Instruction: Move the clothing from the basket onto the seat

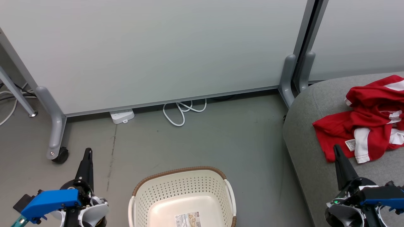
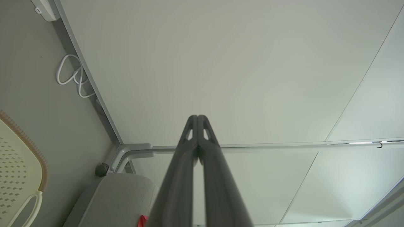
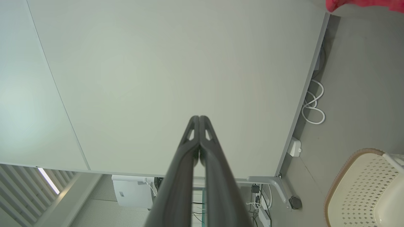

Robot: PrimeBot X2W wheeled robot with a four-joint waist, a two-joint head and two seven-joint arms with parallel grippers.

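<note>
The red clothing with white stripes lies crumpled on the grey seat at the right; a red edge of the clothing shows in the right wrist view. The cream basket with its brown rim stands on the floor at bottom centre, holding nothing but a label. My left gripper hangs shut left of the basket, gripping nothing. My right gripper is shut too, its tip just in front of the clothing's near edge. In both wrist views the fingers meet at the tips, left gripper, right gripper.
A pale partition wall on grey castor legs stands behind. A white power strip and a looped white cable lie at its base. Grey floor separates basket and seat.
</note>
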